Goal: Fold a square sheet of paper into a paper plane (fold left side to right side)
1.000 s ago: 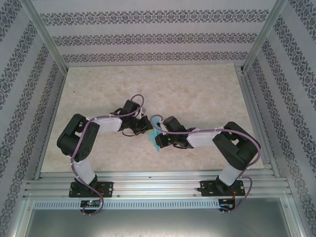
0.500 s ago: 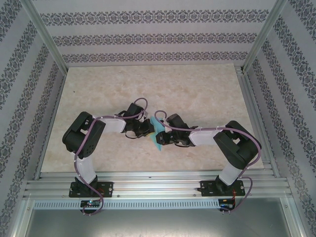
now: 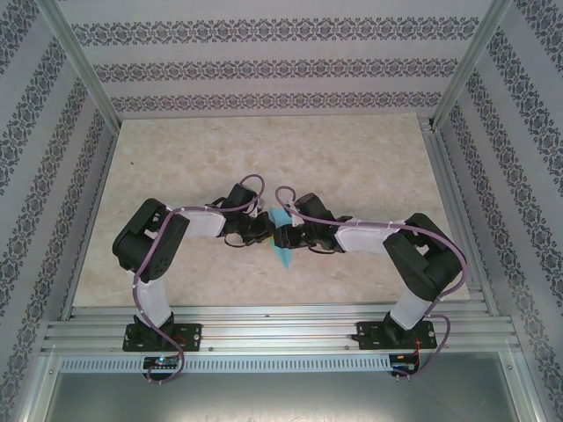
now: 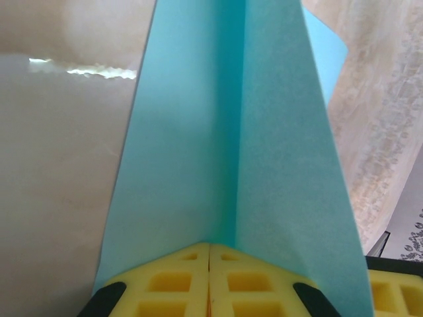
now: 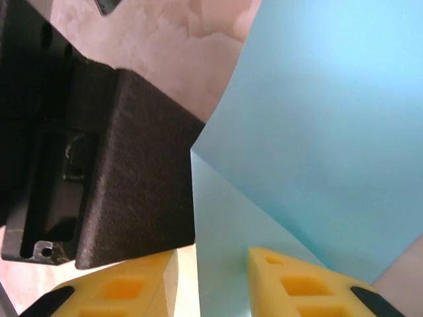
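Paper plane [image 3: 282, 254] at the middle of the desk [image 3: 264, 149], between the left arm [image 3: 198, 220] on its left and the right arm [image 3: 361, 236] on its right, both based at the near edge. The left jaws meet on one end of it, and it runs ahead of them. Its edge lies in the gap between the right jaws.

One paper plane [image 4: 225, 152], two tools [image 4: 209, 264] [image 5: 213, 281], two arms [image 3: 151, 255] [image 3: 422, 262]

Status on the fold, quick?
Left gripper shut on paper. Right gripper open, paper in its gap. Left gripper's body close beside it.
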Tool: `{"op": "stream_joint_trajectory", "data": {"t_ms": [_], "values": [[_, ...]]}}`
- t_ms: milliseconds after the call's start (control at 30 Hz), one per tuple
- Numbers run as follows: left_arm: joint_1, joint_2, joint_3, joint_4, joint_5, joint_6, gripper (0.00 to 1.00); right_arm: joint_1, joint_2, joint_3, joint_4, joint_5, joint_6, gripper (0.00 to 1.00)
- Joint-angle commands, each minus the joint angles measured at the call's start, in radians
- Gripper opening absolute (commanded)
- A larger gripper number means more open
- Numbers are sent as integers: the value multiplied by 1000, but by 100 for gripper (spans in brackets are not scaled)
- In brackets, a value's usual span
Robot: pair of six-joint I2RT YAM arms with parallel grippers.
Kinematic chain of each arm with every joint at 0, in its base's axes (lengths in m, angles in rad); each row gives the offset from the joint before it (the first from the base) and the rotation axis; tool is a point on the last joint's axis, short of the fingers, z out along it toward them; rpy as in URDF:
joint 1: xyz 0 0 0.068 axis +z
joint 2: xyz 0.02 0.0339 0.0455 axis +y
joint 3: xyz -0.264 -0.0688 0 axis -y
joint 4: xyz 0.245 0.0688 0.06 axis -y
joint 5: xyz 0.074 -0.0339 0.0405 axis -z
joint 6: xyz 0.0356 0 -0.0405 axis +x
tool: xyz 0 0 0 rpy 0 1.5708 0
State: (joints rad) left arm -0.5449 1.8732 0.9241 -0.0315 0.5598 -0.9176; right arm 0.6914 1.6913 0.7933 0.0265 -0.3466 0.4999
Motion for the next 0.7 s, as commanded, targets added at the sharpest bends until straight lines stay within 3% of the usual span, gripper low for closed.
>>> {"op": "stream_joint_trajectory", "data": {"t_ms": [0,133,467,667], "values": [[-13,24,4,-14,-45,11,7,-15,8,36,-8,-3,2,33],[-13,25,4,-16,-46,12,7,-27,24,49,-14,-14,-2,30],[-13,21,-2,-24,-54,19,7,-35,19,38,0,-76,-12,3],[-12,-4,-25,-32,-70,20,8,-58,13,-7,24,-119,-16,0]]}}
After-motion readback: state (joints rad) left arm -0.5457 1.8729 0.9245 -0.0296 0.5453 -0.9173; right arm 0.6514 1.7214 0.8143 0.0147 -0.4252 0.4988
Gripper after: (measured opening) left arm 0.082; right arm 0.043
